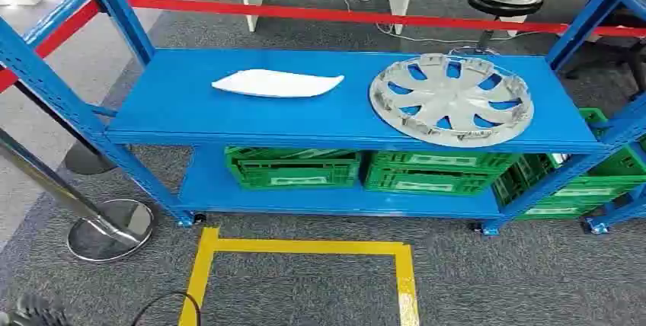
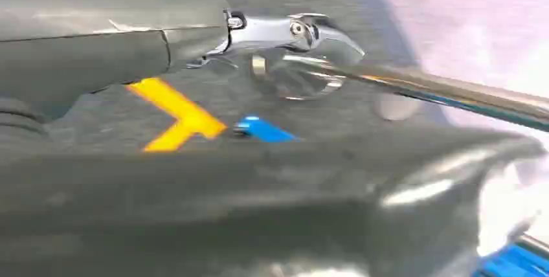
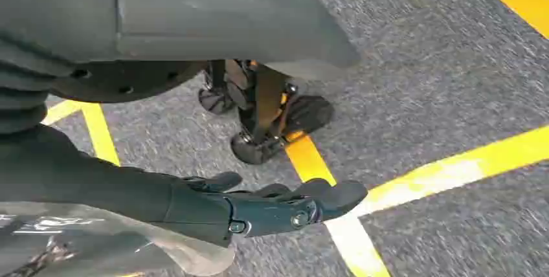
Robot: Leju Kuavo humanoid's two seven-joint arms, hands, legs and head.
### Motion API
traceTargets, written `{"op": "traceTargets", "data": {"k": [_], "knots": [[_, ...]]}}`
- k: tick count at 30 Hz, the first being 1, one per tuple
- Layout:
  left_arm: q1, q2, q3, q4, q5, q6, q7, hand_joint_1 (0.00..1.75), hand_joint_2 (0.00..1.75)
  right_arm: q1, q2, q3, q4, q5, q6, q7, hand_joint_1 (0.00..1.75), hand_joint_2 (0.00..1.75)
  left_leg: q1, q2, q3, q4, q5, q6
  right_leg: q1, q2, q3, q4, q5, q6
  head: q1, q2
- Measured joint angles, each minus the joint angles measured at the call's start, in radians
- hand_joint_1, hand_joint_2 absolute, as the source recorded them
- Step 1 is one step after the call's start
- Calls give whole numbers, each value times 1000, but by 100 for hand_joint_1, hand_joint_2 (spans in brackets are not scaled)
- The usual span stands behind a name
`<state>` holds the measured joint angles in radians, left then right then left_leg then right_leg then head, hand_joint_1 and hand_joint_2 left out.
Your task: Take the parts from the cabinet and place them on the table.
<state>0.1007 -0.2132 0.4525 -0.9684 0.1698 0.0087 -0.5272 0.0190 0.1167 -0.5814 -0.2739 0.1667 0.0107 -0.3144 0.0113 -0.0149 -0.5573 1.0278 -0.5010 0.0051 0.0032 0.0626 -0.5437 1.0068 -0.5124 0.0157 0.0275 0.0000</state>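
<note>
Hubcap (image 1: 452,100), silver-grey with spoke cutouts and a notched rim, lies flat on the right side of the blue rack's (image 1: 190,116) top shelf. White curved panel (image 1: 277,83) lies left of it, well apart. Green crates (image 1: 293,167) sit on the lower shelf. Right hand (image 3: 278,204) hangs over taped carpet, fingers (image 3: 336,194) extended, holding nothing. Left hand (image 2: 272,34) blurred; cannot tell its fingers' state.

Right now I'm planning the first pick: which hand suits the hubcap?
Probably the right. The hubcap lies at the shelf's right end, on the right arm's side; the white part lies left of middle. The right hand hangs empty over the floor.
</note>
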Motion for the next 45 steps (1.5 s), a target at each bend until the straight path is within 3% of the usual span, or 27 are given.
{"op": "traceTargets", "data": {"k": [12,16,17,18,19,21,22,23,24,26,27,28,29,32,33,36,37,38,39,41,42,43,45], "knots": [[47,17,-208,-348,-143,135,-69,0,0,-3,1,-27,0,80,-25,-89,0,175,0,0,0,1,0,0,-1,0,0,-1,0,0,0,0],[52,27,-300,-461,-190,163,-89,0,0,-4,6,-43,0,113,-29,-123,0,175,-6,1,1,-3,2,14,-6,3,1,-8,7,14,-1,0],[53,29,-324,-491,-199,166,-94,0,0,-5,6,-47,0,121,-30,-131,0,0,7,6,11,-25,15,21,-6,-1,-5,-3,-1,15,-1,0],[52,31,-353,-519,-209,170,-99,0,0,-5,6,-51,0,130,-32,-140,0,0,5,9,19,-36,17,24,-4,-26,-13,17,-16,19,2,0],[55,32,-377,-545,-217,175,-105,0,0,-9,7,-57,0,139,-32,-149,0,0,5,13,19,-38,19,27,-6,-41,-45,77,-51,22,8,0],[61,35,-423,-591,-235,184,-111,0,0,-16,8,-68,2,157,-33,-162,0,0,5,23,18,-37,19,27,-13,-52,-128,239,-116,31,11,0],[65,37,-452,-620,-244,187,-116,0,0,-18,8,-75,3,165,-33,-167,0,0,5,28,18,-37,17,26,-17,-52,-160,296,-128,36,11,0],[71,42,-489,-663,-262,197,-123,0,0,-21,8,-85,3,181,-32,-175,0,0,8,30,19,-37,16,23,-21,-54,-167,300,-111,40,11,0],[70,51,-544,-715,-319,215,-144,0,0,-21,8,-97,6,221,-29,-194,0,0,11,30,22,-36,13,19,-27,-57,-148,255,-72,46,11,0],[62,60,-624,-766,-395,236,-148,0,0,-25,8,-110,7,268,-22,-212,0,0,18,30,32,-34,5,5,-38,-67,-61,82,22,55,12,0],[62,65,-654,-786,-417,245,-149,0,0,-32,9,-114,11,285,-15,-211,0,0,17,32,35,-29,-1,-7,-41,-78,-29,21,21,65,16,0],[59,69,-675,-803,-430,253,-149,0,0,-39,13,-115,16,300,-10,-210,0,0,10,33,29,-14,-8,-17,-35,-71,-15,3,14,47,24,0],[51,72,-691,-816,-438,259,-149,0,0,-43,13,-115,18,320,-10,-207,0,0,9,35,28,-18,-4,-22,-34,-72,-23,13,14,33,19,0],[25,82,-736,-836,-449,263,-149,0,0,-47,15,-115,24,352,-11,-199,0,0,15,35,30,-17,-8,-32,-32,-69,-25,18,10,12,12,0],[22,84,-743,-843,-449,264,-149,0,0,-48,17,-115,24,355,-11,-199,0,0,16,33,25,2,-27,-34,-32,-68,-23,18,11,6,11,0],[12,93,-763,-852,-447,267,-149,0,0,-53,18,-113,27,373,-9,-197,0,0,12,29,-81,233,-139,-34,-25,-65,-23,18,7,-7,7,0],[9,96,-768,-852,-444,271,-149,0,0,-53,18,-111,28,384,-6,-194,0,0,11,29,-112,294,-155,-31,-22,-64,-22,18,6,-10,7,0],[5,99,-774,-852,-440,277,-149,0,0,-53,18,-108,29,393,-3,-190,0,0,9,29,-123,309,-147,-27,-18,-62,-20,18,6,-11,7,0],[-4,100,-783,-852,-439,284,-149,0,0,-53,18,-104,31,401,0,-188,0,0,6,29,-111,278,-112,-19,-15,-59,-17,18,4,-13,6,0],[-21,101,-795,-852,-438,291,-149,0,0,-57,23,-97,32,410,7,-184,0,0,-5,26,-46,121,-9,5,-8,-54,-9,18,2,-14,7,0],[-27,103,-801,-852,-439,293,-149,0,0,-60,25,-95,33,412,7,-183,0,0,-12,20,-19,45,26,21,-8,-52,-8,18,1,-15,7,0],[-31,105,-804,-852,-440,295,-149,0,0,-64,29,-93,36,413,8,-182,0,0,-14,16,-12,35,13,30,-3,-51,-12,18,1,-13,11,0],[-38,106,-812,-852,-446,297,-149,0,0,-66,31,-89,37,418,10,-177,0,0,-19,17,-11,6,8,27,-7,-50,-26,20,6,-3,3,0]]}}
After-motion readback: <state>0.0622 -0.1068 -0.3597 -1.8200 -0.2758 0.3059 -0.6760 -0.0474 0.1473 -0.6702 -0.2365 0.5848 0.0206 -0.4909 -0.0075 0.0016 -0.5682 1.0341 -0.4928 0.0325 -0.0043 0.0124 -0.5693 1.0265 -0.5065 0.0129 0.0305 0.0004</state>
